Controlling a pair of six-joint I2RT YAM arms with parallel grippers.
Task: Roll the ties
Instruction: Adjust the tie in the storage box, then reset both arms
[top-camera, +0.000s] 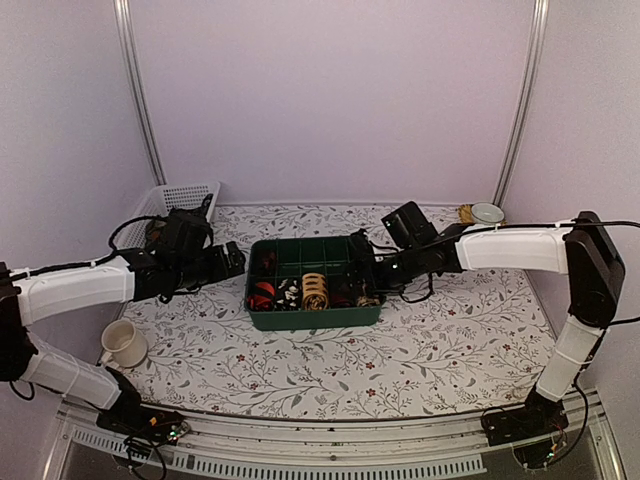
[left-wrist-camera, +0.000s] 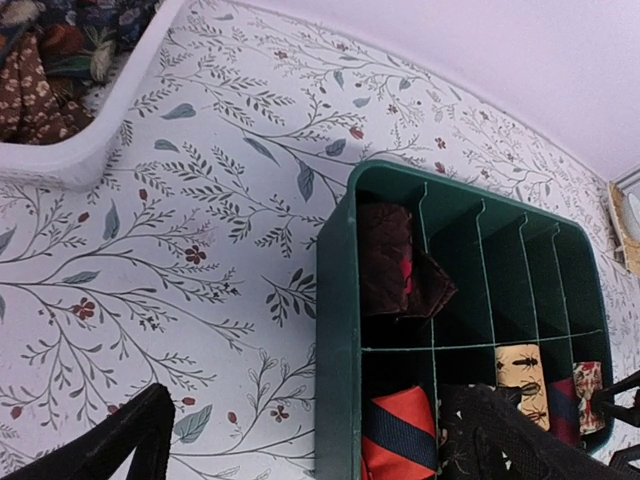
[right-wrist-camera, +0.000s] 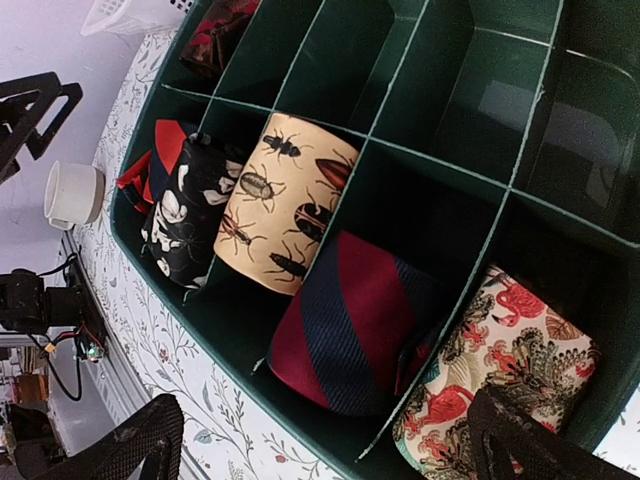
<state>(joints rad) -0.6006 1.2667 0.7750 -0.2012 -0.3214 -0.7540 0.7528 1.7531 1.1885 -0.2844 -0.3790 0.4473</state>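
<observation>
A green divided box (top-camera: 315, 318) stands mid-table with several rolled ties in its front row. The right wrist view shows a black-and-white tie (right-wrist-camera: 190, 210), a cream insect tie (right-wrist-camera: 285, 205), a burgundy-navy striped tie (right-wrist-camera: 360, 320) and a flamingo tie (right-wrist-camera: 505, 370). A red-navy roll (left-wrist-camera: 400, 435) and a loose dark maroon tie (left-wrist-camera: 395, 260) fill the left compartments. My left gripper (top-camera: 232, 260) is open and empty above the box's left wall (left-wrist-camera: 340, 330). My right gripper (top-camera: 365, 270) is open and empty above the box's front right end.
A white basket (top-camera: 185, 195) at the back left holds several unrolled ties (left-wrist-camera: 40, 60). A white mug (top-camera: 125, 343) stands near the front left edge. A small round dish (top-camera: 487, 212) sits at the back right.
</observation>
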